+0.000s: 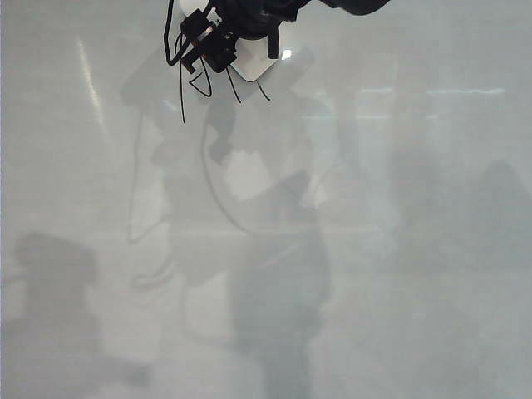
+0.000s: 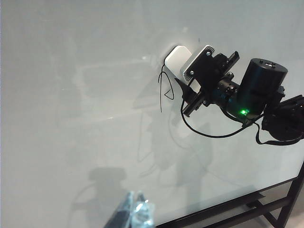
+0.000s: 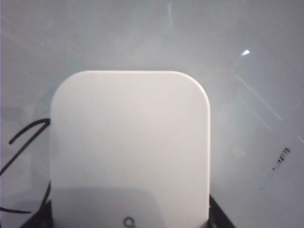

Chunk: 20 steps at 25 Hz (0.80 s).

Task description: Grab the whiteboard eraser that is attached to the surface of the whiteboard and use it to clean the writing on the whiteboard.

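Field notes, reading the exterior view left to right. The whiteboard [image 1: 399, 249] is filling the frame, glossy and pale, carrying only shadows and reflections over its left and lower parts. Near the top, left of centre, a few black strokes of the writing [image 1: 184, 91] are showing, the rest sitting under the arm. Just above those strokes the right gripper [image 1: 218, 46] is pressing the whiteboard eraser [image 1: 258, 60] flat against the board, a white corner poking out beyond the fingers. In the left wrist view the right gripper [image 2: 199, 76] is clamping the eraser [image 2: 176, 58] by its long sides, with the writing [image 2: 164, 90] just beside it. In the right wrist view the eraser [image 3: 130, 147] is lying between the fingers, so they are gripping it at a middling spread, with a curl of writing [image 3: 28, 130] alongside. The left gripper [image 2: 135, 211] is keeping well apart from the action; whether its fingers are wide or narrow I cannot tell. Handling judgement: the eraser is looking light, rigid and smooth-skinned, likely slippery, so gripping across the narrow width near mid-length seems right, keeping the dark underside flush while wiping over the letters.
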Available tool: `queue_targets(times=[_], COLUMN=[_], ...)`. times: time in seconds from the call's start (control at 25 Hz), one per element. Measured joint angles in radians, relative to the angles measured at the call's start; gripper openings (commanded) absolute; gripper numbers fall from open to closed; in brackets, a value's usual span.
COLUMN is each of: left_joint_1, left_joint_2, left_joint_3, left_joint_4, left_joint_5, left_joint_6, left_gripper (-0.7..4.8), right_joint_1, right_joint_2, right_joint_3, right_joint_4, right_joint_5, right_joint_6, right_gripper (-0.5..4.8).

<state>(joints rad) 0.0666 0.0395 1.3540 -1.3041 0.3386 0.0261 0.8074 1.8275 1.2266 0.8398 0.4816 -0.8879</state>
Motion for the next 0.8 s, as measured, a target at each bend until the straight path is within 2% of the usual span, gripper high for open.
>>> queue_targets(times=[0.4,0.68,0.8], left_joint_1=[0.000,0.000,0.000], left_joint_2=[0.000,0.000,0.000], left_joint_3=[0.000,0.000,0.000], left_joint_4=[0.000,-0.001,-0.001], left_joint_5=[0.000,0.000,0.000], left_joint_6=[0.000,0.000,0.000], left_gripper=[-0.05,-0.05,-0.05], right_joint_1=[0.014,0.046,0.050], right_joint_2=[0.028,0.084,0.086], right_joint_3=[0.003,-0.009,-0.009], right_joint_4=[0.052,-0.083,-0.082], right_joint_5=[0.004,-0.045,-0.038], right_joint_6=[-0.001,0.012,0.016], right_gripper=[1.98,1.98,1.98])
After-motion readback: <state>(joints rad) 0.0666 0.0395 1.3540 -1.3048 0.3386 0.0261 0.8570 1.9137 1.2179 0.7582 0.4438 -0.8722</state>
